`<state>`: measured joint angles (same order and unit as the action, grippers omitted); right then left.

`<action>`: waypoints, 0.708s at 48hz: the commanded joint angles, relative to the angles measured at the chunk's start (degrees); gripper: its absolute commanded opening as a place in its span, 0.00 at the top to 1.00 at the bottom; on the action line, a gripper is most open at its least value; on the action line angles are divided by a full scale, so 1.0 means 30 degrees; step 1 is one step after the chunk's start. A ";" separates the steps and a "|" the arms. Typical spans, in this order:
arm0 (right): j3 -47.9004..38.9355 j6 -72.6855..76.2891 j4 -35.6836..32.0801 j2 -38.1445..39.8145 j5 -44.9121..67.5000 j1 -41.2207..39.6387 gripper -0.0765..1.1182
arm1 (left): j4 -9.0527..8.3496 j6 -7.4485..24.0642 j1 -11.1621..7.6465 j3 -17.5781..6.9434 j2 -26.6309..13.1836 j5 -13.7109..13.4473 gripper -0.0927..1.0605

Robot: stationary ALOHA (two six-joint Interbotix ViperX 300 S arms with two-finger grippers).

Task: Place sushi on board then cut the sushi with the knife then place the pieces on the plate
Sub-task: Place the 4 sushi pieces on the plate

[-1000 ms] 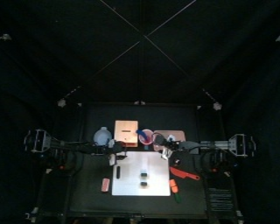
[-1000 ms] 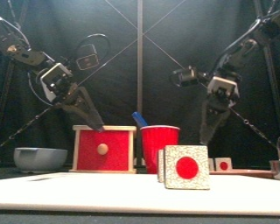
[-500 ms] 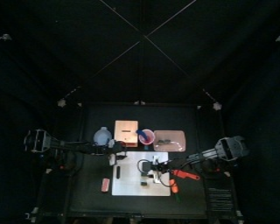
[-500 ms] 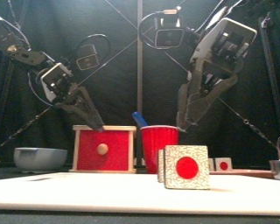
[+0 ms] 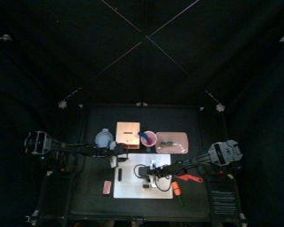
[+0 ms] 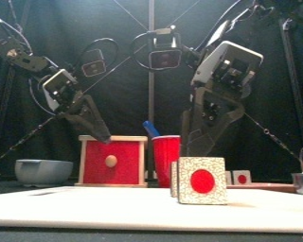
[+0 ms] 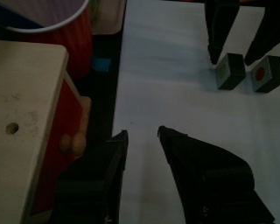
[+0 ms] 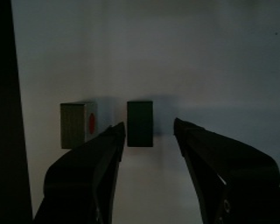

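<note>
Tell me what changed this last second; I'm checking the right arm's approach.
The right gripper swung from the right toward the middle, now open above the two sushi pieces on the board. Nothing gripped or released. Left gripper, box and cup stayed put.

Two sushi pieces [image 7: 229, 70] [image 7: 268, 73] on one white cutting board [image 5: 130, 188], with two more red-centred blocks [image 6: 240, 177] off to the right. Alongside: one wooden box [image 6: 113, 162] with a single red drawer front, one red cup [image 6: 165, 151] holding one blue toy knife [image 6: 151, 128], one blue-grey bowl [image 6: 43, 171], one pink tray [image 5: 172, 139].
</note>
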<state>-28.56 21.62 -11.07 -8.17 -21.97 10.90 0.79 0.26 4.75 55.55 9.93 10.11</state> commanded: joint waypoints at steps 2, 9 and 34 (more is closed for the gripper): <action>0.0674 0.0000 0.0117 0.0059 0.0146 0.0029 0.24 | 0.0029 0.0029 0.0029 -0.0205 0.0293 0.0146 0.27; 0.0791 -0.0029 0.0146 -0.0410 0.0234 0.0029 0.28 | 0.0029 0.0059 0.0059 -0.0176 0.0293 0.0146 0.27; -0.2637 0.0029 0.0615 0.4717 -0.0791 -0.2900 0.44 | 0.0000 0.0088 0.0059 -0.0205 0.0293 0.0146 0.27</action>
<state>-34.45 21.71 -9.14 -0.35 -22.85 5.36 0.79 0.44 4.83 55.63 9.93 10.11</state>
